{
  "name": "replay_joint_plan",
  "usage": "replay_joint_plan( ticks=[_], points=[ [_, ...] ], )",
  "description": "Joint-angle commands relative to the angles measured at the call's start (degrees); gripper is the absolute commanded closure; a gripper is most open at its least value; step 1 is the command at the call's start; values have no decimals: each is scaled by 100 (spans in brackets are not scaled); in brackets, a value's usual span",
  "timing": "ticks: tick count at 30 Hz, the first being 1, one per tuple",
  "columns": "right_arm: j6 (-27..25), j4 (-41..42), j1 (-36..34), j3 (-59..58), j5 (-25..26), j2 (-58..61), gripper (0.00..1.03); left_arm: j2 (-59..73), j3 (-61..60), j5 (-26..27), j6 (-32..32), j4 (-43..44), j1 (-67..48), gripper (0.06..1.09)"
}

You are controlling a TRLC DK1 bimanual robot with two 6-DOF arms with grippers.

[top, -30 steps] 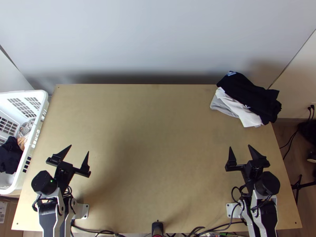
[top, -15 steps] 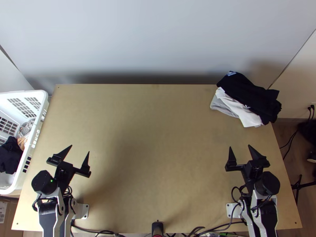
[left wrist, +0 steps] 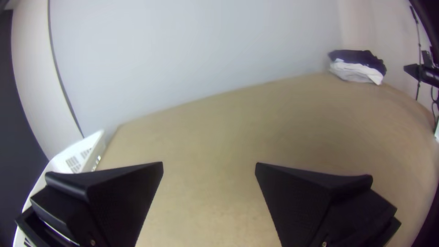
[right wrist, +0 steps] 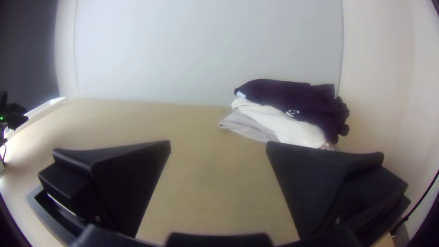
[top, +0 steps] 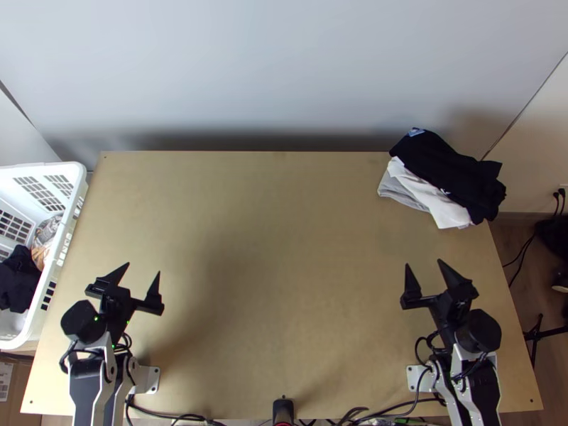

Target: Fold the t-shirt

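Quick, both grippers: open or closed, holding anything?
Left gripper: open, holding nothing.
Right gripper: open, holding nothing.

Folded cloth stack, far right corner of table [top: 284, 248] — black garment [top: 447, 170] on top, white cloth [top: 441, 208] under it, light grey cloth [right wrist: 244, 126] lowest. Dark cloth [top: 18, 280] — bunched in basket [top: 77, 172].

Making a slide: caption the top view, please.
Left gripper and right gripper open over wooden table, garments stacked at its far right corner, laundry basket at left.
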Motion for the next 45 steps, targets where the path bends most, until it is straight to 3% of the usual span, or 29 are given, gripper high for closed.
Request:
replay_joint_plan(
  ticks=[1, 4, 8, 11, 14, 17, 22, 24, 27, 33, 40, 45],
  points=[
    [137, 267, -481, 164, 58, 3, 5, 822, 225, -1441, -1002, 389, -437, 10],
    [234, 302, -569, 498, 66, 135, 5, 1956, 1104, -1537, -1521, -121, -542, 10],
    [322, 162, -542, 1369, 84, 1366, 5, 4083, 3108, -1537, -2136, -1703, -639, 10],
    [656, -550, -551, 2581, 101, 2789, 5, 4504, 4303, -1537, -2391, -2494, -639, 10],
    [1042, -1526, -560, 3865, 101, 3870, 5, 4610, 5042, -1537, -2690, -2564, -613, 10],
    [1289, -1983, -279, 4550, 93, 4266, 5, 4768, 5560, -1537, -3111, -2617, 38, 10],
    [1218, -1921, 99, 4928, 93, 4099, 5, 5005, 5877, -1546, -2839, -3003, 1154, 10],
    [1183, -2167, -182, 5034, -364, 3941, 5, 5102, 6026, -1546, -2654, -3118, 1585, 10],
    [1350, -1842, -410, 4831, -813, 3624, 5, 5445, 6290, -1537, -2531, -3206, 2534, 10],
    [1350, -2132, -208, 4884, -1015, 3730, 5, 6957, 7450, -1546, -2162, -3689, 4160, 10],
    [1236, -2528, -112, 5113, -1085, 3923, 5, 8697, 8628, -1555, -2285, -3715, 5399, 10],
    [963, -2730, -15, 5376, -1129, 3985, 5, 9725, 9058, -2161, -2162, -3214, 5812, 10]
  ],
)
